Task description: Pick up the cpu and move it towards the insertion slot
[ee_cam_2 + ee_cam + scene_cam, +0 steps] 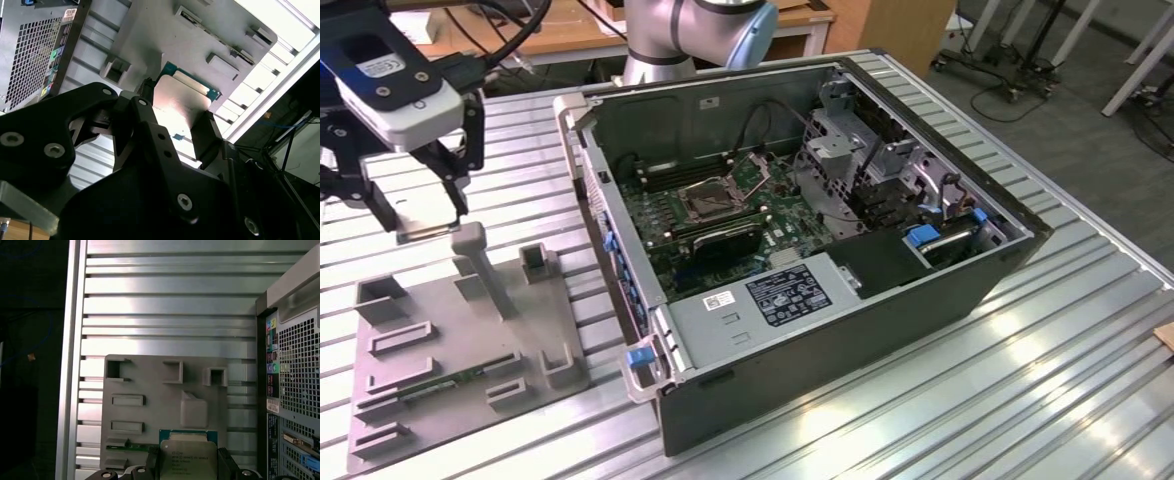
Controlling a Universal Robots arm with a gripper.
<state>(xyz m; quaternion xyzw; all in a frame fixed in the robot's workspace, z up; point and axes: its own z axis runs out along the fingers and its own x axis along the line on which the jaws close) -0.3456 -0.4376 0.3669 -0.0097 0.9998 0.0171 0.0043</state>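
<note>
Already lifted: the black two-fingered end effector (175, 117) was clamped on the small square silvery-topped cpu (182, 102), held above the grey plastic tray (460, 345). Judged mid-carry; the silver-framed insertion slot (715, 197) lay well apart, inside the open black computer case (961, 290). Ribbed aluminium desk (1014, 390); workshop floor beyond the case.
</note>
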